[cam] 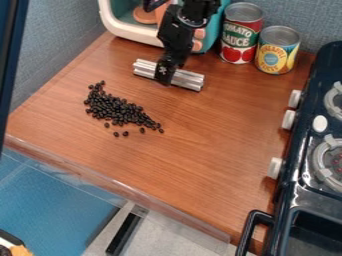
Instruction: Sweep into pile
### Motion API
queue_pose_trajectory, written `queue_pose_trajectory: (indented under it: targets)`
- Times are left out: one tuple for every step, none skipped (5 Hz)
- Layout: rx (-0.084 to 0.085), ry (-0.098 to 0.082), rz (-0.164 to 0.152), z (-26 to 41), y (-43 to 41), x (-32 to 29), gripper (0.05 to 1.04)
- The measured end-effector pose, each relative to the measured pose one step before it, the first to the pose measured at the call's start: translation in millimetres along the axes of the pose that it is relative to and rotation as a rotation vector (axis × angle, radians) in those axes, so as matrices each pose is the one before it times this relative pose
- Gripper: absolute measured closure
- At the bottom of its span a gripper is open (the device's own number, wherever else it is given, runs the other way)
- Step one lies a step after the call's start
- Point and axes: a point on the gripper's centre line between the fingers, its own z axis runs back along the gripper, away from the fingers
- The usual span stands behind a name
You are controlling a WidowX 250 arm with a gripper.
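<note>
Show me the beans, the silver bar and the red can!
Beans (116,109): camera view, middle of the heap.
Silver bar (188,79): camera view, its end nearer the cans.
Red can (240,36): camera view, front of its label.

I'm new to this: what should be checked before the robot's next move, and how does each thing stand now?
1. Bar held in pincer: ok, it looks gripped.
2. Bar's underside flat on counter: cannot tell.
3. Beans all in one tight pile: not ok, they spread out, with a few strays.
4. Beans away from counter's edge: ok.
5. Cans apart from beans: ok.
</note>
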Motion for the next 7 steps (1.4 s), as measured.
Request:
queue_pose_trajectory:
  targets:
    - [0.0116,0.0068,0.0256,-2.58,1.4,4.82,0.217]
    - [0.0083,0.0134,0.0331,0.58,0.54,2.19,0.532]
    - [0.0092,0.0067,0.0259,0.7,-0.95,-0.32,0.749]
    - [0.0201,0.0192,0.0336,-0.24,0.64,1.41,0.75]
    - [0.0152,0.0147,0.0169,0.05,0.05,-0.56,0.75]
    - [0.0131,0.038,-0.0065,1.77,0.73,-2.92,0.75]
    - [0.0018,0.0615,-0.024,11.19,1.94,-7.99,0.75]
